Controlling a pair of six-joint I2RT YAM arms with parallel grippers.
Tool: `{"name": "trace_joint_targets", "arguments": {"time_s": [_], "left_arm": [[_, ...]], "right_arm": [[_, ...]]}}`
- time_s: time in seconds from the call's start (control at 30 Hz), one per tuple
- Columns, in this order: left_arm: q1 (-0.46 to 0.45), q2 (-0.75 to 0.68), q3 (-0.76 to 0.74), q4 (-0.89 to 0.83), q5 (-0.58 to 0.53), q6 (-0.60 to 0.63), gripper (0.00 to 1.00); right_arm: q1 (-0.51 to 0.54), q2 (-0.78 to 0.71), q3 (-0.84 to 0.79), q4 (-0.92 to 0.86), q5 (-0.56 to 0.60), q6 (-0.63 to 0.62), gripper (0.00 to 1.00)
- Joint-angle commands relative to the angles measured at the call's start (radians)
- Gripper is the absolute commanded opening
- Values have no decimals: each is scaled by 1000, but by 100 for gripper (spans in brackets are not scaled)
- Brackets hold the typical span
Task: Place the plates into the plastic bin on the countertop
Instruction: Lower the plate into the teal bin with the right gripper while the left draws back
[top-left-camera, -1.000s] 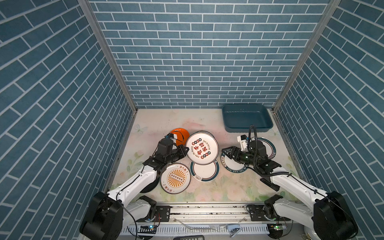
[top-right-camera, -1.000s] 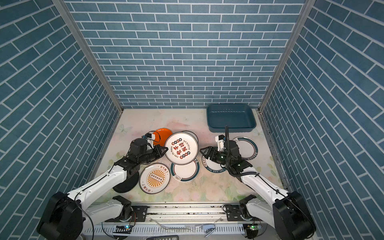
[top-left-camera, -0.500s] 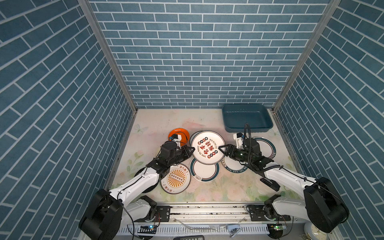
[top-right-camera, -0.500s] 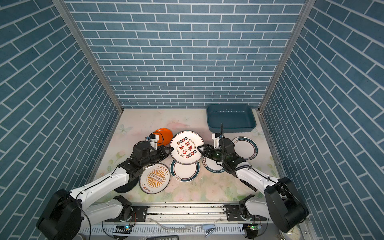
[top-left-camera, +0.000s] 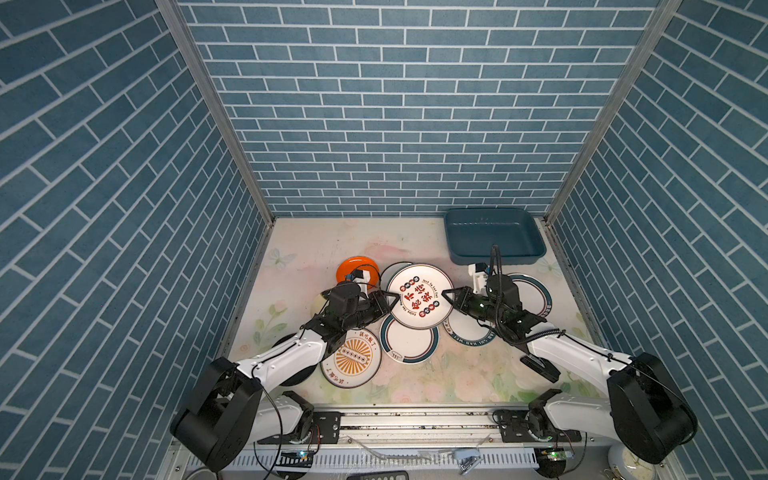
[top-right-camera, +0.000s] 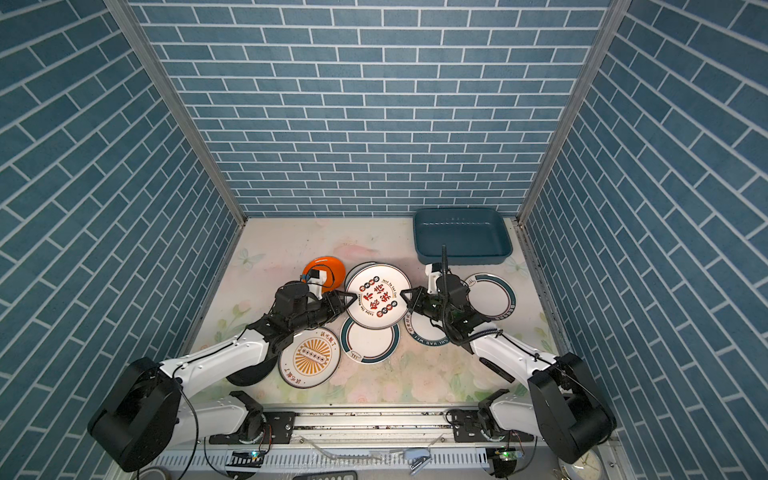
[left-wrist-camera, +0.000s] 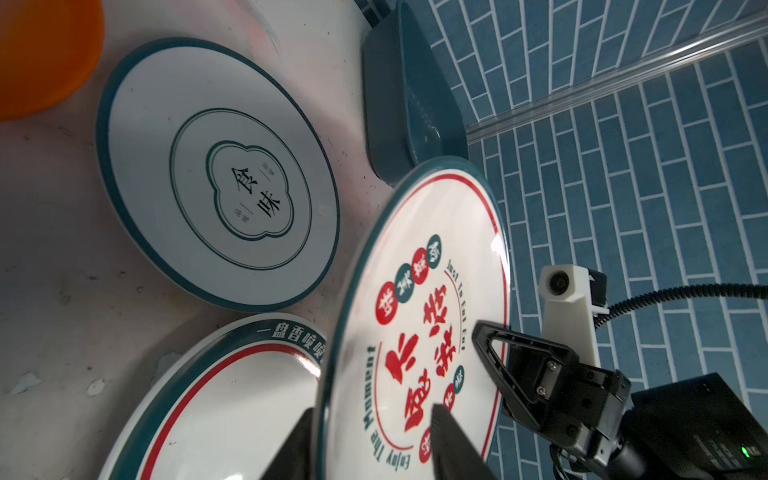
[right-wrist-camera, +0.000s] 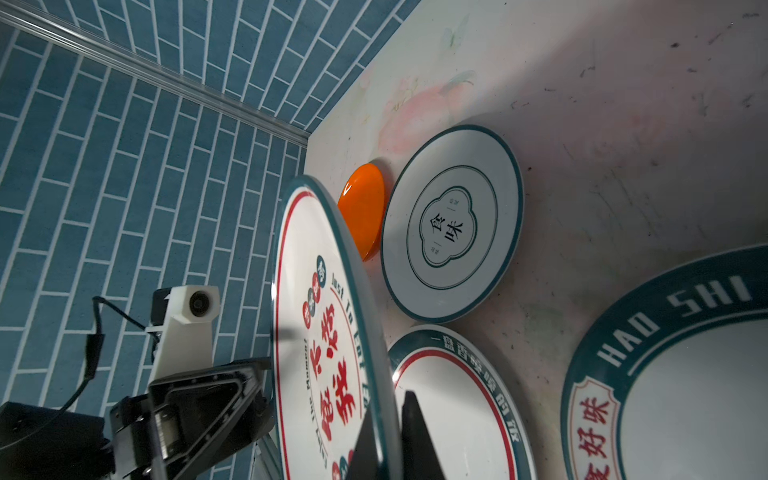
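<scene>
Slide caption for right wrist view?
Raised red-lettered plate, rim pinched by right gripper, left gripper at opposite rim, other plates on countertop.

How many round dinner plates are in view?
8. Red-lettered white plate lifted centre; quatrefoil-marked plate beneath; plain orange plate back left; red-ringed plate in front; HAO SHI plate, teal-ringed plate right; sunburst plate, black plate under left arm. Others possibly hidden.

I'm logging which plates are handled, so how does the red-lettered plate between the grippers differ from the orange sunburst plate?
The red-lettered plate is raised off the countertop, its rim pinched by the right gripper; the sunburst plate lies on the countertop, ungripped. The red-lettered plate bears red characters inside a teal rim; the sunburst plate shows an orange ray pattern. Both are round and white, and neither is in the plastic bin.
</scene>
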Motion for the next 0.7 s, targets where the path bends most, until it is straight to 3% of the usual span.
{"name": "trace_joint_targets", "arguments": {"time_s": [0.0,0.2,0.4,0.67], "left_arm": [[-4,-4,5,44,45,61,98],[-5,-73,-8,-10,34,81,100],[-4,-151,14,-119,5,122,100],[-3,-281,18,-266,-61,157,99]], "right_arm": [[5,-25,26,-28,88,-25,0],[0,-100,100,-285,294,-70,0],[-37,-163,174,-391,385,-113,0],[-170,-138,308,-515,389,-139,0]]}}
